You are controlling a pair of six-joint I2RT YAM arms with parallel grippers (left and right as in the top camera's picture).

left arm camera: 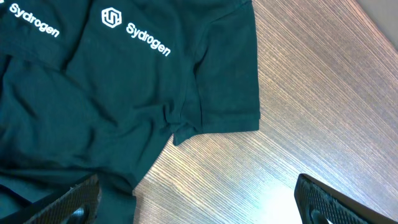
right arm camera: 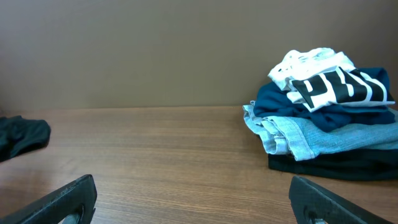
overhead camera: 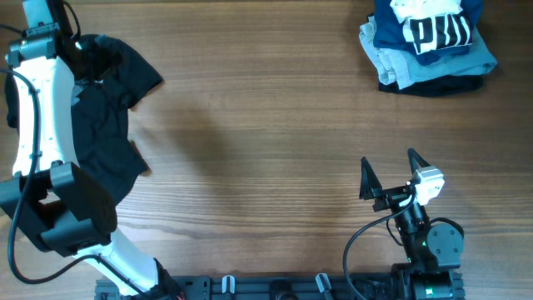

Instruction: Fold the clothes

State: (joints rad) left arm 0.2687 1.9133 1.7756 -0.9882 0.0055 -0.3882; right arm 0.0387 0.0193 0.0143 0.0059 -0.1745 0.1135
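The white T-shirt with the black block print (overhead camera: 433, 29) lies folded on top of a pile at the table's far right; it also shows in the right wrist view (right arm camera: 329, 81). My right gripper (overhead camera: 390, 171) is open and empty near the front edge, well short of the pile; its fingers (right arm camera: 193, 202) frame bare table. My left gripper (left arm camera: 199, 199) is open and empty, hovering over the edge of a black shirt at the far left. Its fingertips are hard to make out in the overhead view.
The black shirt with small white logos (overhead camera: 108, 108) lies crumpled at the left under my left arm (overhead camera: 37, 100); its sleeve shows in the left wrist view (left arm camera: 217, 81). Under the white T-shirt are a blue garment (overhead camera: 433, 52), a pale grey one (overhead camera: 391, 62) and a dark one (right arm camera: 329, 165).
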